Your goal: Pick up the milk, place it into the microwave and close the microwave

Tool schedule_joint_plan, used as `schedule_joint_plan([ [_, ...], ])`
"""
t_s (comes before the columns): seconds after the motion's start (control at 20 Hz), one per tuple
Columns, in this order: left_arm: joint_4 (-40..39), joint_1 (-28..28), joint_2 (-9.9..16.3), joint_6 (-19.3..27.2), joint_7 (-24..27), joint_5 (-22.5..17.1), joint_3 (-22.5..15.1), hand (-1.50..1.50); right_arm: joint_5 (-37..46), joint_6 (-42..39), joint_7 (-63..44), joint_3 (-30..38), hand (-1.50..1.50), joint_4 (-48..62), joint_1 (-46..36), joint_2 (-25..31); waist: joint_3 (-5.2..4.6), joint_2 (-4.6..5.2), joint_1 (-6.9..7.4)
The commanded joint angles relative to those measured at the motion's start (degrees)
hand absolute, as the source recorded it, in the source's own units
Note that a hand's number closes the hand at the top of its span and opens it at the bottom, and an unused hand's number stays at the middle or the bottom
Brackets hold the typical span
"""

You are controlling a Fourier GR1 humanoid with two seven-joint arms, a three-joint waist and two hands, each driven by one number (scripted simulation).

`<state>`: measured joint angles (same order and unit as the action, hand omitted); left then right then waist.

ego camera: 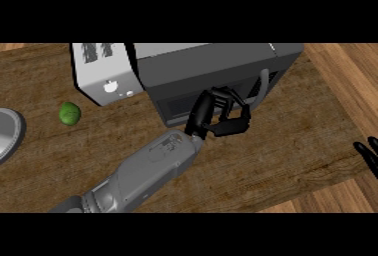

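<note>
No milk shows anywhere on the table, so it is either inside the microwave or hidden by it; which of the two cannot be told from this view. The microwave's door, with its dark window and pale vertical handle toward the right, looks swung to or very nearly so, lying flush along the front of the box. Judging from that, the pick and the placing are probably done, and what remains is at most the last press that seats the door (if it is not seated already).

The left hand is up against the door's front, just left of the handle, its forearm running in from the lower left across the table. Its fingers are bent at the door rather than wrapped round anything, so it reads as a curled hand pushing, holding nothing. The right hand shows only at the right edge, fingers straight and up, resting well apart from the work.

Beside the microwave's left stands a silver toaster; further left a green lime lies on the wood, and a grey plate is cut by the left edge.
</note>
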<state>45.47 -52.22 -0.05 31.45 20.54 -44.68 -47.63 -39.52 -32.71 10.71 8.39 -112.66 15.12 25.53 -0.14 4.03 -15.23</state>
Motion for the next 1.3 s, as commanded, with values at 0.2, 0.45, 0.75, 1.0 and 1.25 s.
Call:
schedule_joint_plan([
  [0.2,-5.1,-3.6,0.0,3.0,4.8,-2.7,3.6,1.50,-2.4,-1.3,-1.2,-0.4,-1.50,-1.3,-1.2,1.6,-0.07,0.64,-0.21],
  [0.45,-5.7,-4.0,0.0,3.4,6.0,-4.8,3.7,1.50,-3.9,-2.2,-1.7,-1.2,-1.50,-2.1,-1.3,2.2,-0.05,1.04,-0.55],
  [0.75,-6.3,-3.6,0.0,3.9,8.4,-6.6,3.3,1.50,-5.2,-3.6,-2.5,-1.7,-1.50,-3.8,-0.6,3.3,-0.06,1.10,-1.47],
  [1.0,-6.7,-4.1,0.0,4.7,9.9,-7.8,2.9,1.50,-6.0,-3.5,-2.9,-1.5,-1.50,-5.0,-1.1,4.0,-0.08,0.96,-1.92],
  [1.25,-7.1,-3.9,0.0,4.6,11.5,-9.0,2.7,1.50,-6.8,-3.4,-3.8,-1.5,-1.50,-5.1,-0.7,4.8,-0.10,1.33,-2.04],
])
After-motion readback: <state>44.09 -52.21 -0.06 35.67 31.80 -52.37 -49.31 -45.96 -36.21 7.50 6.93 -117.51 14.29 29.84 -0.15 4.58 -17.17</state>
